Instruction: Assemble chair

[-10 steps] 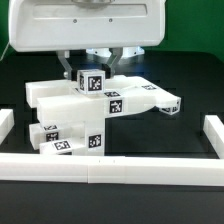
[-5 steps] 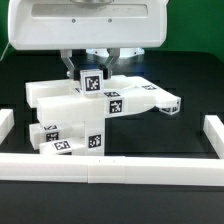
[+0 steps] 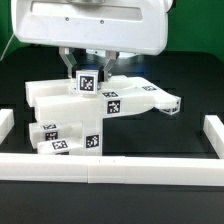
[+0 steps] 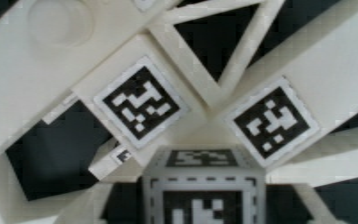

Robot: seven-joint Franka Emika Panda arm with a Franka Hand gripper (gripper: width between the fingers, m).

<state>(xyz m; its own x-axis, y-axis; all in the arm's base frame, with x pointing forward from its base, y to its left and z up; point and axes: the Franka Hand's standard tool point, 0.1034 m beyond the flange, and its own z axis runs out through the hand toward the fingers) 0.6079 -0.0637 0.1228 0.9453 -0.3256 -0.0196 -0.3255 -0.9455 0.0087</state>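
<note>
The chair [image 3: 120, 100] is a cluster of joined white blocky parts with black-and-white tags, in the middle of the table in the exterior view. My gripper [image 3: 88, 70] hangs under the large white housing, over the cluster's back left. It is shut on a small tagged white block [image 3: 88, 83] that stands upright on top of the flat panel. In the wrist view the same block [image 4: 202, 188] fills the space between the jaws, with two tagged slanted panels [image 4: 144, 105] behind it. My fingertips are mostly hidden.
Long plain white border rails run along the front [image 3: 110, 170], with short ends at the exterior view's left [image 3: 5, 125] and right [image 3: 212, 130]. The table is black. The robot housing [image 3: 90, 25] hides the space behind the chair.
The housing and gripper have turned in place, and the tagged block has moved with them. The rest of the chair has turned slightly.
</note>
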